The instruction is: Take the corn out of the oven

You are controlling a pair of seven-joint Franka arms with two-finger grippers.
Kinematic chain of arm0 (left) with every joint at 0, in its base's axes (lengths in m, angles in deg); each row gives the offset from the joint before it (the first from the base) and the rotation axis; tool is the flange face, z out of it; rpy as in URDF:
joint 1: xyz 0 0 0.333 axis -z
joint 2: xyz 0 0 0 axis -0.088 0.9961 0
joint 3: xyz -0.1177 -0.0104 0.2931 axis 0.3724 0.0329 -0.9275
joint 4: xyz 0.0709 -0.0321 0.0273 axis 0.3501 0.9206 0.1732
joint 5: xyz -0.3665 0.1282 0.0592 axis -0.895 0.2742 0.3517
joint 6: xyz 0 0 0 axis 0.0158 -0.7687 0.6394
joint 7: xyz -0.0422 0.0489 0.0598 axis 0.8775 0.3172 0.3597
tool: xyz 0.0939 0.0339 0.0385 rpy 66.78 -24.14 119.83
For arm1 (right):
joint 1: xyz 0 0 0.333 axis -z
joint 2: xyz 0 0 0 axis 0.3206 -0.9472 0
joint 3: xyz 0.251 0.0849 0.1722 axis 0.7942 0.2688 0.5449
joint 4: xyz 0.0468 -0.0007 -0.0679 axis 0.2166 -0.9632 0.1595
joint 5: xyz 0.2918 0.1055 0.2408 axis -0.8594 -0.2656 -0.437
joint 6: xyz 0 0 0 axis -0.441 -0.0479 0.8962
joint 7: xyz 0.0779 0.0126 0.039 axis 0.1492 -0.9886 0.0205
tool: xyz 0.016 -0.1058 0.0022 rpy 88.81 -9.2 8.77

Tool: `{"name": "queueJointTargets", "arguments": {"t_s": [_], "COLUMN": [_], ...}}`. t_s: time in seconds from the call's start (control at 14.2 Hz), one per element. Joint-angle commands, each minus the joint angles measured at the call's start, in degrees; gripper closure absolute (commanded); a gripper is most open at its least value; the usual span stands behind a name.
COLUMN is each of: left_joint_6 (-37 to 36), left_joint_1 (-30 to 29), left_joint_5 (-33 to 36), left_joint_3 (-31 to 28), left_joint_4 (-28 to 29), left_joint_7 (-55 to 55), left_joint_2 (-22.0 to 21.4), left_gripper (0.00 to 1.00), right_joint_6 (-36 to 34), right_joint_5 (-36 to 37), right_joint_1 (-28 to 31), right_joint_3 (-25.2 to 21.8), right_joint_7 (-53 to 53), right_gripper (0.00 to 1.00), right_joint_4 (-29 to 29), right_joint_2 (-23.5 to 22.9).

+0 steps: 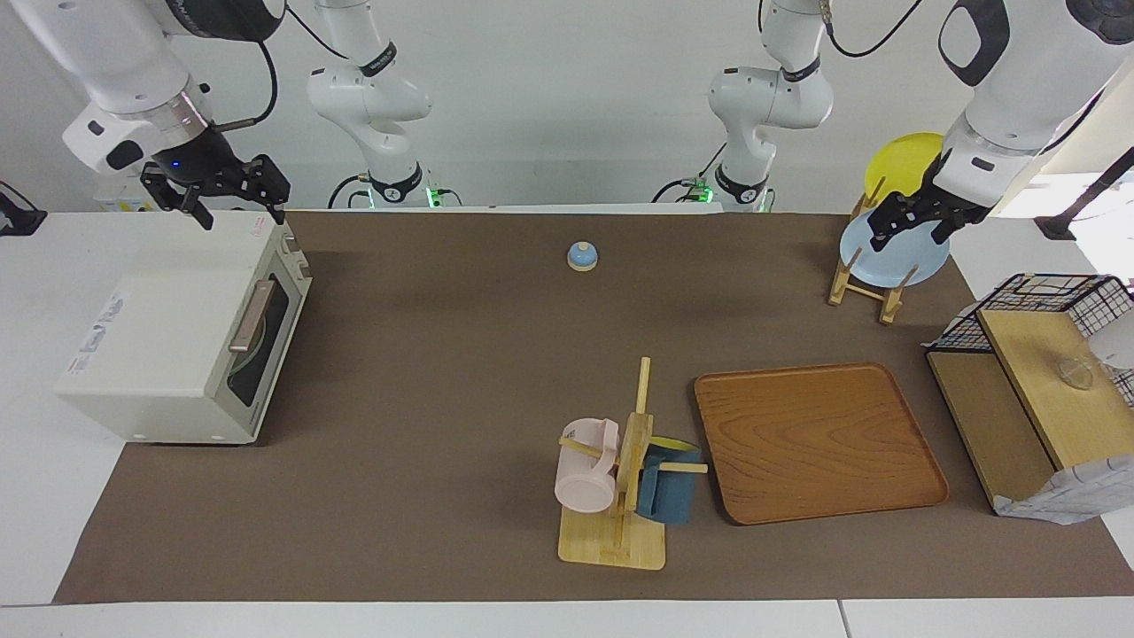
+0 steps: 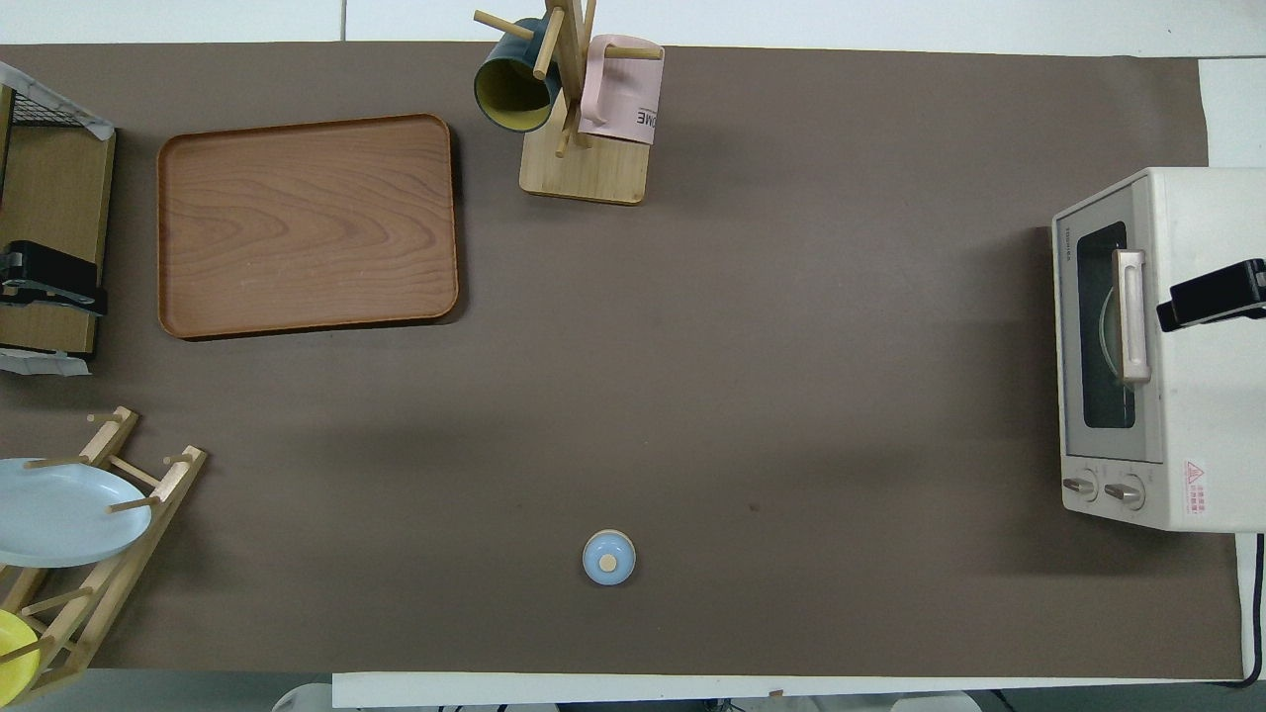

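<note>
The cream-white oven (image 1: 168,328) stands at the right arm's end of the table, and it also shows in the overhead view (image 2: 1187,346). Its dark glass door with the tan bar handle (image 1: 252,315) is shut. The corn is hidden; I see no yellow cob in either view. My right gripper (image 1: 237,213) is open and empty, up in the air over the oven's top, and it shows there in the overhead view (image 2: 1215,295). My left gripper (image 1: 908,235) is open and empty, over the wire basket at the left arm's end.
A wooden tray (image 1: 815,439) lies beside a mug tree (image 1: 625,478) holding a pink and a dark blue mug. A plate rack holds a light blue plate (image 1: 890,252) and a yellow plate (image 1: 904,159). A small blue knob-topped object (image 1: 582,256) sits mid-table. A black wire basket (image 1: 1045,301) stands by wooden boards.
</note>
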Motion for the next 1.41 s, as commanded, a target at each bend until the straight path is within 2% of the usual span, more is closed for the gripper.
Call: {"name": "queueJointTargets", "arguments": {"t_s": [0.0, 0.35, 0.49, 0.56, 0.63, 0.71, 0.78, 0.85, 0.99, 1.34], "left_joint_6": [-1.0, -1.0, -1.0, -1.0, -1.0, -1.0, -1.0, -1.0, -1.0, -1.0], "left_joint_1": [0.0, 0.0, 0.0, 0.0, 0.0, 0.0, 0.0, 0.0, 0.0, 0.0], "left_joint_5": [-0.4, -0.4, -0.4, -0.4, -0.4, -0.4, -0.4, -0.4, -0.4, -0.4], "left_joint_3": [-0.1, -0.1, -0.1, -0.1, -0.1, -0.1, -0.1, -0.1, -0.1, -0.1], "left_joint_4": [-1.0, -1.0, -1.0, -1.0, -1.0, -1.0, -1.0, -1.0, -1.0, -1.0], "left_joint_7": [0.3, 0.3, 0.3, 0.3, 0.3, 0.3, 0.3, 0.3, 0.3, 0.3], "left_joint_2": [0.2, 0.2, 0.2, 0.2, 0.2, 0.2, 0.2, 0.2, 0.2, 0.2], "left_gripper": [0.0, 0.0, 0.0, 0.0, 0.0, 0.0, 0.0, 0.0, 0.0, 0.0], "right_joint_6": [-0.2, 0.0, 0.1, 1.4, 3.6, 5.4, 9.8, 15.0, 21.2, 23.4], "right_joint_5": [0.3, 0.3, 0.3, 0.1, 0.1, 0.1, 0.1, 0.3, 0.7, 5.2], "right_joint_1": [0.0, 0.2, 0.4, 0.4, -0.1, -0.2, -0.1, 0.4, 1.8, 3.5], "right_joint_3": [0.3, 0.2, 0.2, 0.2, 0.2, 0.3, 0.2, 0.2, 0.1, 0.1], "right_joint_7": [0.5, 0.5, -0.5, -0.8, -0.6, -0.7, -0.9, -1.7, -2.2, -1.7], "right_gripper": [0.0, 0.0, 0.0, 0.19, 0.67, 0.91, 1.0, 1.0, 1.0, 1.0], "right_joint_4": [0.2, 0.1, -1.7, -3.1, -3.6, -5.6, -9.1, -12.9, -18.4, -20.2], "right_joint_2": [0.3, 0.4, 1.2, 1.6, 1.7, 2.2, 2.9, 2.9, 2.2, -0.7]}}
